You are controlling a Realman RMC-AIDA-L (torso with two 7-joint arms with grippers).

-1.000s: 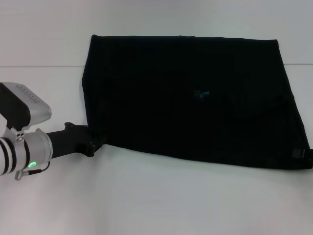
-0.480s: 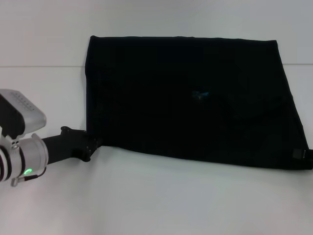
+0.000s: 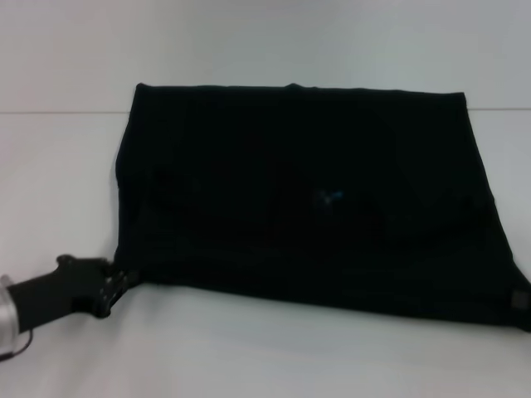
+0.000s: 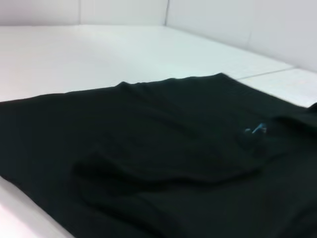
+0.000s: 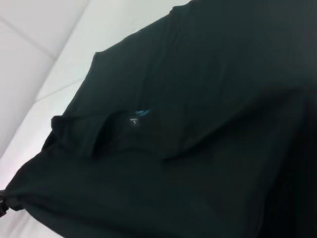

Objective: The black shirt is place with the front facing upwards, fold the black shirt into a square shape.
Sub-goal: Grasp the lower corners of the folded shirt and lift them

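The black shirt (image 3: 299, 191) lies flat on the white table as a wide folded rectangle, with its small blue neck label (image 3: 332, 197) near the middle. My left gripper (image 3: 116, 283) is at the shirt's near left corner, shut on the cloth edge. My right gripper (image 3: 521, 301) shows only as a small dark piece at the near right corner, pinching the cloth there. The left wrist view looks low across the shirt (image 4: 163, 148) and the label (image 4: 257, 130). The right wrist view shows the shirt (image 5: 198, 124) with a folded collar flap and the label (image 5: 142, 113). The chest letters are hidden.
The white table (image 3: 265, 356) extends on all sides of the shirt, with a seam line (image 3: 58, 112) running across the far part. A pale wall (image 4: 277, 25) rises beyond the table in the left wrist view.
Both grippers have pulled back toward me and the whole shirt has slid with them, nearer and slightly left. The left arm has drawn mostly out of the head view.
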